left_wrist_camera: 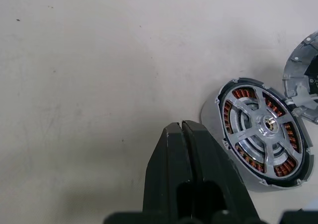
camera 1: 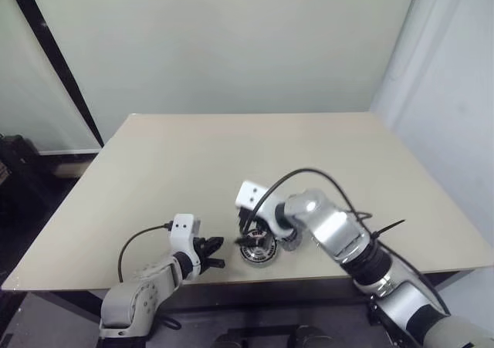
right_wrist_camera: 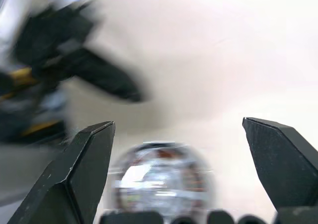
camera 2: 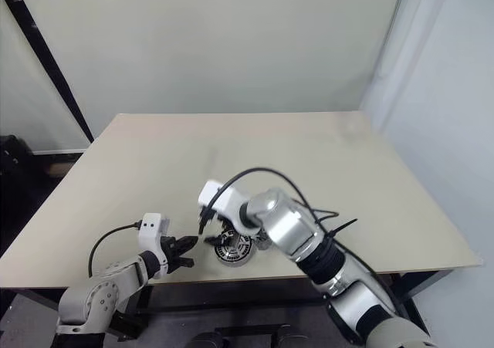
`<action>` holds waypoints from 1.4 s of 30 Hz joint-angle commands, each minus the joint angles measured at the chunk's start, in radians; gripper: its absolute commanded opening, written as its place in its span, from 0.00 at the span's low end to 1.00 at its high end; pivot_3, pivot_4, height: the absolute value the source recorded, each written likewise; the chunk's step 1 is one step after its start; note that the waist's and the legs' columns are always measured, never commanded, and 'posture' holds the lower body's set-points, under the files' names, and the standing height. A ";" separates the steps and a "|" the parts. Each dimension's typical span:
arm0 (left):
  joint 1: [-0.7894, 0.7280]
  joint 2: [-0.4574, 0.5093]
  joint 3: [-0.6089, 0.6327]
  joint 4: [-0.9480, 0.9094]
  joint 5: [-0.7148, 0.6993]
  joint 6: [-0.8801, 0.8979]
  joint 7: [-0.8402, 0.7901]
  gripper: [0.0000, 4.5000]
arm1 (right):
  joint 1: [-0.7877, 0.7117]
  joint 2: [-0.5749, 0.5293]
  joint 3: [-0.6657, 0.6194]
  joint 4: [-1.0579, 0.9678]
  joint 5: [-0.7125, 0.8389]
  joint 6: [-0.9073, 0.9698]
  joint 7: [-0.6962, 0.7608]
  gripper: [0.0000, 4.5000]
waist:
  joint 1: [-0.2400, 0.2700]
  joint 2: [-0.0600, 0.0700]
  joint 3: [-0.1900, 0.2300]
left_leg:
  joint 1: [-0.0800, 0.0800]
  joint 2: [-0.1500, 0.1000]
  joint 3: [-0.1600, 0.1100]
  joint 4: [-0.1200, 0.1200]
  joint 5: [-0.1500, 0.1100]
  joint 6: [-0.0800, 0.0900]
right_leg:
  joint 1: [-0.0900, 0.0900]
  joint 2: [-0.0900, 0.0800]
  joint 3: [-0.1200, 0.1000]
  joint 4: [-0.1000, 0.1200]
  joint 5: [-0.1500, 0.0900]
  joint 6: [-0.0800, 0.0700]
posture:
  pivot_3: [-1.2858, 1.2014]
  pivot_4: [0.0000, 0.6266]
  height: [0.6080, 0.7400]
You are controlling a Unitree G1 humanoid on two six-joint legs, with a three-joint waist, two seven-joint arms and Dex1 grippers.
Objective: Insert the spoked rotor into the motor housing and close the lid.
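The beige table [camera 1: 231, 155] spreads out in front of me, and all the work sits near its front edge, close to my body. My right arm [camera 1: 340, 236] reaches in from the right and bends across toward the middle, and my left arm [camera 1: 147, 282] comes in low on the left.

My right gripper [right_wrist_camera: 179, 134] hangs just above the parts with its two black fingers [right_wrist_camera: 79, 174] spread wide apart, and nothing sits between them. Through that gap, in the right wrist view, I see the round assembly below me on the table, blurred.

My left gripper [left_wrist_camera: 183, 129] rests low over the table just to the left of the parts, its fingers pressed flat together and gripping nothing. Its tips point toward the motor housing [left_wrist_camera: 303, 139] but stay apart from it.

The motor housing lies flat on the table between my two grippers, its dark rim ringing the reddish-copper windings. The spoked rotor [left_wrist_camera: 263, 127] sits inside it, silvery spokes over the coils and its hub at the centre. The lid [left_wrist_camera: 300, 72] lies just beside the housing on its far-right side, touching or overlapping its edge; I cannot tell which.
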State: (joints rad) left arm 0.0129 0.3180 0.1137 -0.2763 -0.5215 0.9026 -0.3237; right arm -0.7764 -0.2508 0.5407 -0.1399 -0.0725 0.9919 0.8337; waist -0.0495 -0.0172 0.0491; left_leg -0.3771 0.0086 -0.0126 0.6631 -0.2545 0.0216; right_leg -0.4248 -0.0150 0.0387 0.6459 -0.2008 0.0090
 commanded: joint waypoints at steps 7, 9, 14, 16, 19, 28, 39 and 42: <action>-0.054 0.023 -0.013 0.015 0.017 -0.029 -0.028 0.00 | -0.055 -0.271 -0.028 0.043 -0.075 -0.149 -0.001 1.00 | -0.001 0.000 0.000 | -0.001 0.000 0.000 -0.002 0.000 0.001 | -0.001 0.000 0.000 -0.001 0.000 0.000 | 0.52 0.00 1.00; -0.055 0.027 -0.013 0.016 0.020 -0.034 -0.032 0.00 | -0.052 -0.321 -0.001 0.083 -0.115 -0.189 -0.008 1.00 | 0.000 0.000 0.000 | -0.001 0.000 0.001 -0.002 0.000 0.001 | -0.001 0.000 0.000 -0.001 0.000 0.000 | 0.52 0.00 1.00; -0.048 0.045 -0.010 0.009 0.018 -0.040 -0.050 0.00 | 0.003 -0.356 0.033 0.160 -0.158 -0.264 -0.002 1.00 | -0.001 0.000 0.000 | 0.000 0.000 0.001 -0.002 0.000 0.001 | -0.001 0.000 0.001 -0.001 0.000 0.000 | 0.52 0.00 1.00; -0.045 0.051 -0.007 0.003 0.016 -0.035 -0.053 0.00 | 0.033 -0.344 0.039 0.171 -0.163 -0.276 -0.003 1.00 | -0.001 0.000 0.000 | 0.000 0.000 0.001 -0.002 0.000 0.001 | -0.001 0.001 0.001 -0.001 0.000 0.000 | 0.52 0.00 1.00; -0.041 0.059 -0.001 -0.006 0.012 -0.028 -0.054 0.00 | 0.077 -0.303 0.032 0.163 -0.148 -0.277 -0.007 1.00 | -0.001 0.000 0.000 | -0.001 0.000 0.001 -0.001 0.000 0.001 | -0.001 0.001 0.001 -0.001 0.000 0.000 | 0.52 0.00 1.00; -0.025 0.085 0.009 -0.030 0.003 -0.009 -0.053 0.00 | 0.195 -0.075 -0.036 0.099 -0.048 -0.202 -0.071 1.00 | -0.001 0.000 0.000 | 0.000 0.001 0.001 -0.001 0.000 0.001 | 0.000 0.001 0.001 0.000 0.000 0.000 | 0.52 0.00 1.00; -0.015 0.103 0.023 -0.064 -0.004 0.024 -0.044 0.00 | 0.210 -0.016 -0.081 0.175 0.011 -0.263 -0.085 1.00 | -0.001 0.000 0.000 | 0.000 0.001 0.001 0.000 0.000 0.001 | 0.000 0.001 0.001 0.000 0.000 0.000 | 0.52 0.00 1.00; -0.014 0.103 0.025 -0.066 -0.006 0.027 -0.043 0.00 | 0.200 -0.032 -0.130 0.196 0.078 -0.270 -0.023 1.00 | -0.001 0.000 0.000 | 0.000 0.001 0.001 0.000 0.000 0.001 | 0.000 0.001 0.001 0.000 0.000 0.000 | 0.52 0.00 1.00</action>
State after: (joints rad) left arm 0.0045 0.4112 0.1109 -0.2962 -0.5192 0.9311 -0.3673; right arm -0.5427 -0.2751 0.4590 0.0622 -0.0324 0.7393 0.7805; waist -0.0500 -0.0173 0.0494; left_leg -0.3771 0.0092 -0.0121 0.6627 -0.2547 0.0226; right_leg -0.4248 -0.0143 0.0397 0.6459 -0.2008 0.0090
